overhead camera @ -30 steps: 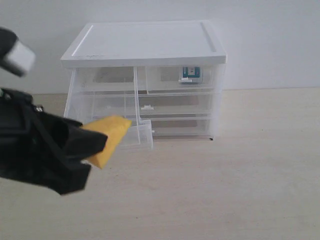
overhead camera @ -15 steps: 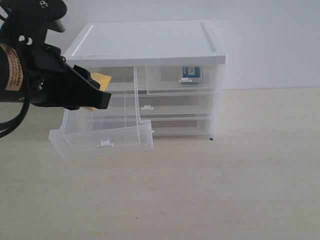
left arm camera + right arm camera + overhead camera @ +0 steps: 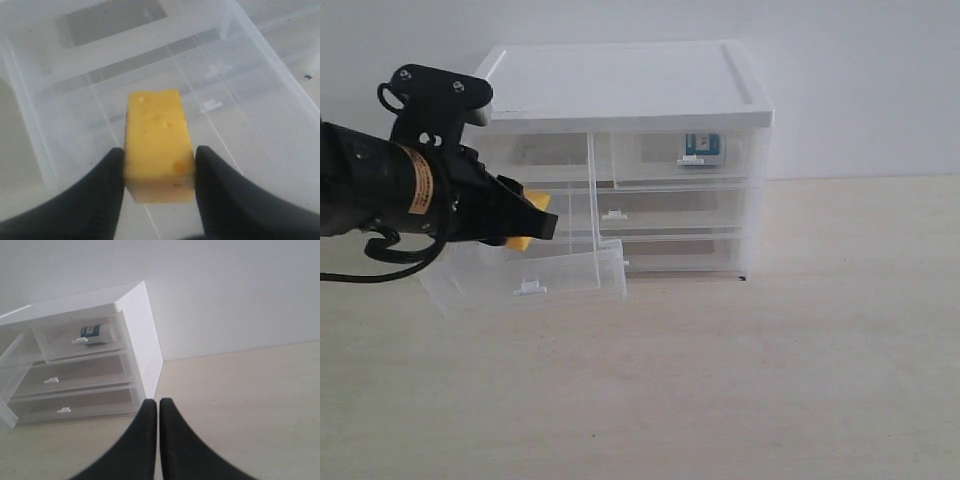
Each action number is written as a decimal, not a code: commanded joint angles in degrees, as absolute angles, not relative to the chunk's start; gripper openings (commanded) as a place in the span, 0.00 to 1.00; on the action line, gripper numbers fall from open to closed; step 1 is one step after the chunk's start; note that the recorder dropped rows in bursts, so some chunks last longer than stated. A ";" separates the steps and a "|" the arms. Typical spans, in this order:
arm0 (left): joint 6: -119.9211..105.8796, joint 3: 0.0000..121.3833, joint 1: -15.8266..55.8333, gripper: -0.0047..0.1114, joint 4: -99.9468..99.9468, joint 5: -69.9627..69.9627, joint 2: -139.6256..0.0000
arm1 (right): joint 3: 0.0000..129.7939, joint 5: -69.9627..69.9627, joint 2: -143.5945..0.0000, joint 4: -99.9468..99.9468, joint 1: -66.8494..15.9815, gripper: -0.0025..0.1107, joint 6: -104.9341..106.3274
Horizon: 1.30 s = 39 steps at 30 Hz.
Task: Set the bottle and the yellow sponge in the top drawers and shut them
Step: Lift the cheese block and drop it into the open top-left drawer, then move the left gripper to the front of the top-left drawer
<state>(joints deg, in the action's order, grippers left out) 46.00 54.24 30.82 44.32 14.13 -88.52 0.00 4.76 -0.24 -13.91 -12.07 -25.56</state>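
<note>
My left gripper [image 3: 525,222] is shut on the yellow sponge [image 3: 158,142] and holds it over the pulled-out top left drawer [image 3: 525,285], whose clear floor [image 3: 240,125] shows beneath the sponge. In the exterior view small yellow parts of the sponge [image 3: 537,201] show above and below the black fingers. The bottle [image 3: 701,147] lies inside the top right drawer [image 3: 685,155], which sits pushed in; its teal label [image 3: 90,331] shows through the front. My right gripper [image 3: 159,405] is shut on nothing and stays out of the exterior view.
The white cabinet [image 3: 620,85] stands on a beige table [image 3: 770,380] against a white wall. Two full-width drawers [image 3: 660,215] below are pushed in. The open drawer juts forward and sags toward the table.
My left arm has carried the sponge from in front of the cabinet down over the open top left drawer. The right gripper was already shut and has not moved.
</note>
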 commanded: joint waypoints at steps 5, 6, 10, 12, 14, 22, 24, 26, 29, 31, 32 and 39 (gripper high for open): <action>48.07 55.51 30.56 0.08 44.81 10.21 -91.46 | 0.00 4.74 0.00 -13.85 -11.94 0.02 -25.02; 48.07 55.76 30.56 0.08 44.81 10.76 -91.46 | 0.00 4.74 0.00 -13.85 -11.94 0.02 -25.02; 48.07 56.82 30.56 0.22 44.81 12.76 -91.46 | 0.00 4.74 0.00 -13.85 -11.94 0.02 -25.02; 48.07 57.23 30.56 0.33 44.81 13.64 -91.46 | 0.00 4.74 0.00 -13.85 -11.94 0.02 -25.02; 48.07 57.32 30.56 0.45 44.81 13.77 -91.46 | 0.00 4.74 0.00 -13.85 -11.94 0.02 -25.02; 48.07 57.32 30.56 0.51 44.81 13.55 -89.36 | 0.00 4.74 0.00 -13.85 -11.94 0.02 -25.02; 48.07 57.32 30.56 0.51 44.81 13.55 -87.55 | 0.00 4.74 0.00 -13.85 -11.94 0.02 -25.02; 48.07 57.32 30.56 0.50 44.81 14.20 -85.62 | 0.00 4.74 0.00 -13.85 -11.94 0.02 -25.02; 47.46 57.32 30.56 0.37 44.38 16.80 -82.21 | 0.00 4.74 0.00 -13.85 -11.94 0.02 -25.02; 47.17 57.32 30.56 0.23 44.38 17.87 -80.53 | 0.00 4.64 0.00 -13.85 -11.94 0.02 -25.02; 46.82 57.32 30.56 0.16 44.38 17.87 -79.72 | 0.00 4.64 0.00 -13.85 -11.94 0.02 -25.02; 32.60 57.32 30.56 0.08 35.00 22.51 -77.32 | 0.00 4.64 0.00 -13.85 -11.94 0.02 -25.02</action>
